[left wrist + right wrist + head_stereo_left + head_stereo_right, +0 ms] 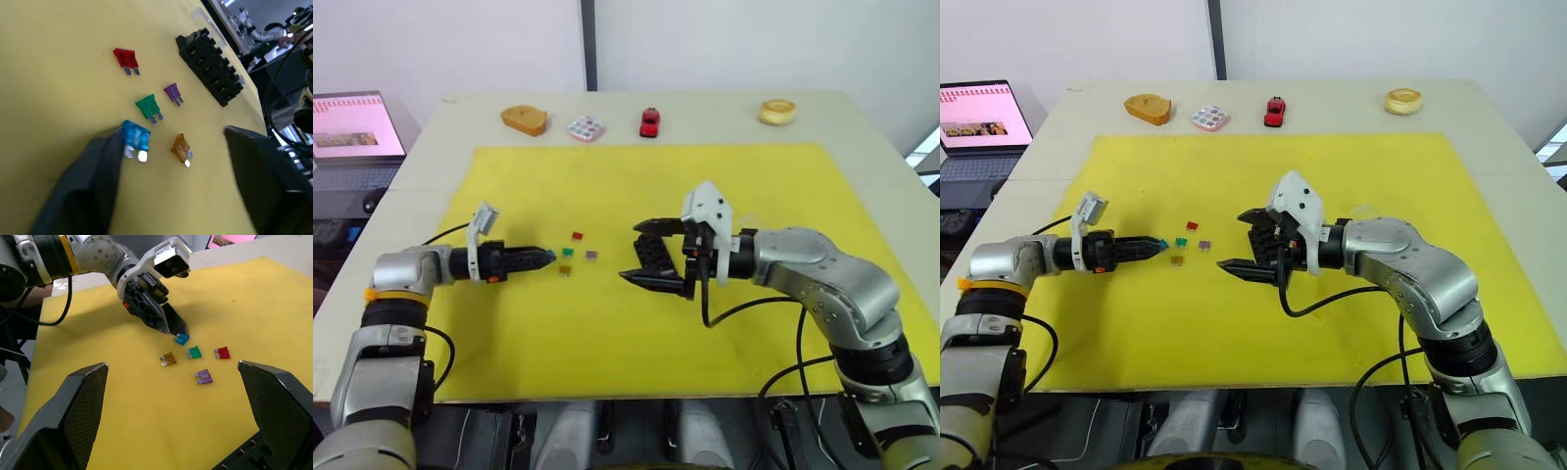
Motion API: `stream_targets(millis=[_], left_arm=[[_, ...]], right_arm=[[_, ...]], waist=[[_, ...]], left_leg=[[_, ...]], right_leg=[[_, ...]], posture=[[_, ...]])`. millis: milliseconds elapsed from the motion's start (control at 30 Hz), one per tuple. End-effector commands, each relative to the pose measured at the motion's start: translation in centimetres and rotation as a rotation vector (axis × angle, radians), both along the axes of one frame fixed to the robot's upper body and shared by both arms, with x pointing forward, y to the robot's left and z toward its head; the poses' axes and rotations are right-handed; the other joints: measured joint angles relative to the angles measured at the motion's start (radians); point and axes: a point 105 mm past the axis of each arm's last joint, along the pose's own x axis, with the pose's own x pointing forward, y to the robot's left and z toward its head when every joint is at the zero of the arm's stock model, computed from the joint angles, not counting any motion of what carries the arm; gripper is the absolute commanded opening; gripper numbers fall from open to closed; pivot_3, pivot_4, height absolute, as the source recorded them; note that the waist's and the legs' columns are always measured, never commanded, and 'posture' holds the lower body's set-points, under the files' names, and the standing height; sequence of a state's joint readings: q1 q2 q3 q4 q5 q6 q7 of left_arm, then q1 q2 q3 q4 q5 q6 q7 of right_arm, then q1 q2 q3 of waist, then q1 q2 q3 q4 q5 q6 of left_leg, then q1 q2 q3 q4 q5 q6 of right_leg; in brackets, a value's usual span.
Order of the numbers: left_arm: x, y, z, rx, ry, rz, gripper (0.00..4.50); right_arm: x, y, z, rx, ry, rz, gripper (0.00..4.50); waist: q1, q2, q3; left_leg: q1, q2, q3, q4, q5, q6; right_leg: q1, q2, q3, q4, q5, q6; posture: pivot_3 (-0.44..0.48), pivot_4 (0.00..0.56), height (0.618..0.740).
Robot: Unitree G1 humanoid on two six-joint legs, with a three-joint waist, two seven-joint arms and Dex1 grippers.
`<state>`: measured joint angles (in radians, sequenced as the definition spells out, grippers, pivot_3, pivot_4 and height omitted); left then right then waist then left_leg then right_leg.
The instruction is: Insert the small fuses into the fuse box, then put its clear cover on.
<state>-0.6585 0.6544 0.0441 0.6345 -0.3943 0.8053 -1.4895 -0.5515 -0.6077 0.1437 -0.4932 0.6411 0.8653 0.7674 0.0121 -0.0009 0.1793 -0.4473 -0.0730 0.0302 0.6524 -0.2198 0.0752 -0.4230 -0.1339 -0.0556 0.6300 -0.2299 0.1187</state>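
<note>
Fuse pick-up in hand. Left claw point(129, 161) apart, one finger touching teal fuse point(135, 139) on yellow mat point(607, 313). Right claw point(1246, 241) apart around fuse box point(209, 66). Next: clamp teal fuse, carry to slot.

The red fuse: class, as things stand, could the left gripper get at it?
Probably yes. The red fuse lies flat on the mat, apart from the other fuses, with nothing over it. The left gripper is close by, at the teal fuse.
</note>
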Motion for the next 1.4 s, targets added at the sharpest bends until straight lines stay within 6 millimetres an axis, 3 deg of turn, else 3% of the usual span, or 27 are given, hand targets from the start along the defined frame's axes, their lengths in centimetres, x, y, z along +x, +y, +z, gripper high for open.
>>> stream_targets(millis=[33, 433, 533, 633, 667, 967, 1167, 1233, 1400], left_arm=[[-0.7, -0.4, -1.6, -0.021, 0.088, 0.0, 2.76], [-2.2, -0.2, -3.5, -0.007, 0.175, 0.024, 2.76], [-1.9, -0.5, -4.3, -0.023, 0.2, 0.062, 1.88], [-2.1, -0.8, -4.8, -0.026, 0.22, 0.07, 0.36], [-2.2, -0.8, -4.9, -0.023, 0.22, 0.068, 0.06], [-2.0, 0.2, -3.6, -0.077, 0.194, 0.11, 0.06], [-2.8, 2.0, 1.7, -0.228, 0.075, 0.174, 0.06], [-2.9, 2.8, 4.7, -0.33, -0.003, 0.225, 0.06], [-3.3, 1.7, 12.2, -0.557, -0.268, 0.273, 0.06]], right_arm=[[0.0, 0.1, 0.9, 0.009, -0.056, 0.008, 4.5], [0.4, 0.2, 0.9, -0.005, -0.083, -0.006, 4.5], [0.7, 0.3, 1.0, -0.007, -0.095, -0.015, 4.5], [0.7, 0.2, 0.9, -0.008, -0.098, -0.017, 4.5], [0.8, 0.2, 0.9, -0.009, -0.099, -0.017, 4.5], [0.9, 0.0, 0.7, -0.01, -0.089, -0.027, 4.5], [1.3, -0.1, 2.2, 0.126, 0.102, -0.08, 4.5], [0.9, 0.0, 3.3, 0.185, 0.268, -0.021, 4.5], [1.8, 0.5, 7.5, 0.281, 0.365, 0.022, 4.5]], waist=[[0.001, 0.0, 0.0], [-0.005, 0.001, 0.0], [-0.004, 0.001, -0.001], [0.0, 0.002, -0.001], [0.001, 0.003, -0.002], [-0.003, 0.006, -0.007], [-0.026, 0.006, -0.006], [-0.032, 0.004, -0.005], [-0.017, 0.002, -0.005]], left_leg=[[0.0, 0.0, 0.0, 0.0, 0.0, 0.0], [0.001, 0.0, 0.0, -0.003, 0.0, -0.001], [0.002, 0.0, 0.0, -0.003, 0.0, -0.001], [0.002, 0.0, 0.001, -0.003, 0.0, -0.001], [0.002, 0.0, 0.001, -0.003, 0.0, -0.001], [0.003, 0.0, 0.001, -0.004, 0.0, -0.001], [0.002, 0.001, 0.001, -0.006, 0.0, -0.001], [0.002, 0.001, 0.001, -0.006, 0.0, -0.002], [0.0, 0.001, -0.001, -0.006, 0.001, -0.003]], right_leg=[[0.0, 0.0, 0.0, 0.0, 0.0, 0.0], [0.0, 0.0, 0.001, 0.0, 0.0, 0.0], [0.0, 0.0, 0.001, -0.001, 0.0, 0.0], [0.0, 0.0, 0.001, -0.001, 0.0, 0.0], [0.0, -0.001, 0.001, -0.001, 0.0, 0.0], [0.001, -0.001, 0.001, -0.001, 0.0, 0.0], [-0.002, -0.001, 0.002, -0.001, 0.0, 0.0], [-0.002, 0.0, 0.002, -0.001, 0.0, 0.0], [-0.003, 0.0, 0.001, -0.001, 0.0, 0.0]], posture=[[0.0, 0.15, 0.74], [0.0, 0.15, 0.74], [0.0, 0.15, 0.74], [0.0, 0.15, 0.74], [0.0, 0.15, 0.74], [0.0, 0.15, 0.74], [0.0, 0.15, 0.74], [0.0, 0.15, 0.74], [0.0, 0.15, 0.74]])
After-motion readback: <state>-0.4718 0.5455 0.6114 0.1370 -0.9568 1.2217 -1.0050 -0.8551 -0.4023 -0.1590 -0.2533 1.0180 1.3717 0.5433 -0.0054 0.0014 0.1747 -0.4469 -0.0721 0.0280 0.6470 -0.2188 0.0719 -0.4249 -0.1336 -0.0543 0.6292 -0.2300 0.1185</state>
